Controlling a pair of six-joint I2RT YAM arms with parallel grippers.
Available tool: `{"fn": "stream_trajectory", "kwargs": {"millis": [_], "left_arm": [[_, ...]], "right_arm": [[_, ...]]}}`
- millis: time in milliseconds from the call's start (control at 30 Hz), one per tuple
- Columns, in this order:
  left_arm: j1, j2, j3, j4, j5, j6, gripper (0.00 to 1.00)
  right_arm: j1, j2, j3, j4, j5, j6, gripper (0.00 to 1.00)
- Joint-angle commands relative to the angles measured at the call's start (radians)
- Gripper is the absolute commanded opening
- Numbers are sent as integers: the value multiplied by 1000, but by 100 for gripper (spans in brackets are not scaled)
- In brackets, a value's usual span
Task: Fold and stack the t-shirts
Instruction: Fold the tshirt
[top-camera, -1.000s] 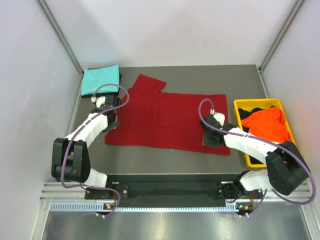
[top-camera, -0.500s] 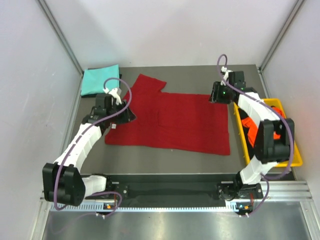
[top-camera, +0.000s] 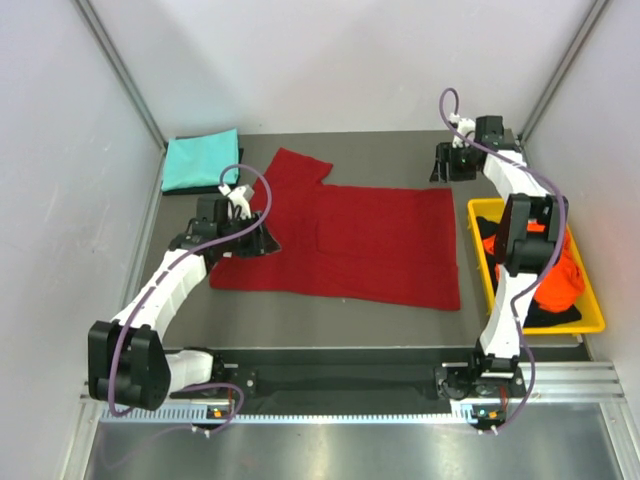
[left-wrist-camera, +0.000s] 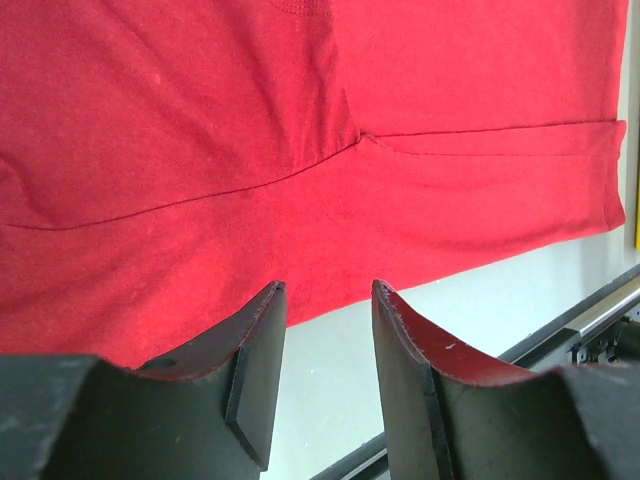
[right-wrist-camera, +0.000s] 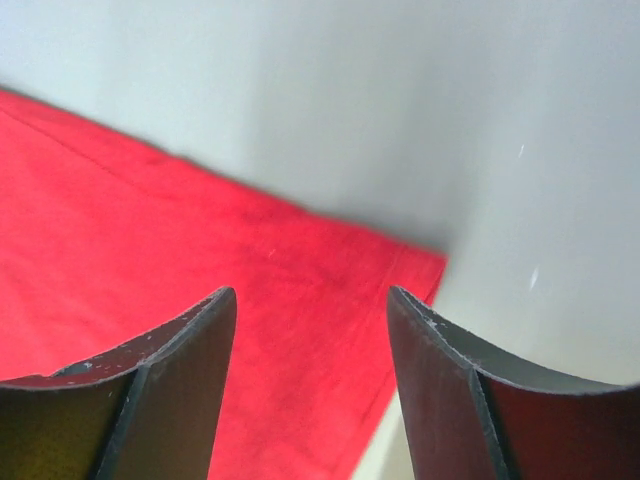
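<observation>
A large dark red t-shirt (top-camera: 350, 240) lies spread flat in the middle of the table, one sleeve pointing to the far left. My left gripper (top-camera: 262, 240) hovers at the shirt's left edge; in the left wrist view it (left-wrist-camera: 325, 300) stands open with nothing between its fingers, the red cloth (left-wrist-camera: 300, 150) beyond them. My right gripper (top-camera: 443, 165) sits at the shirt's far right corner. In the right wrist view it (right-wrist-camera: 312, 300) is open above that red corner (right-wrist-camera: 150, 250). A folded teal t-shirt (top-camera: 200, 160) rests at the far left. Orange (top-camera: 562, 280) and black (top-camera: 555, 312) t-shirts lie in the bin.
The yellow bin (top-camera: 545, 327) stands along the table's right edge, with the right arm stretched over it. White walls close in on the left, right and back. A metal rail runs along the near edge (top-camera: 340, 380).
The right arm swung from the shirt's near right part to its far right corner, and its jaws opened wider. The left gripper shifted slightly right along the shirt's left edge.
</observation>
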Motion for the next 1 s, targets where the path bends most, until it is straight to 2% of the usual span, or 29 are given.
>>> {"fn": "stream_trajectory", "kwargs": {"millis": [0, 200, 300, 733, 900, 967], "left_arm": [[-2, -17, 0, 54, 24, 20, 45], [-2, 1, 11, 54, 8, 26, 45], [-2, 4, 11, 54, -5, 28, 45], [-2, 38, 21, 54, -15, 33, 45], [0, 52, 44, 62, -59, 34, 45], [0, 87, 96, 57, -99, 28, 45]], "right_arm": [[-8, 90, 142, -119, -21, -137, 63], [-57, 145, 199, -113, -37, -191, 64], [-79, 173, 205, -131, -119, -217, 64], [-79, 295, 328, -162, -133, -254, 61], [-76, 297, 328, -176, -164, -258, 51], [-76, 286, 314, -167, -163, -266, 48]]}}
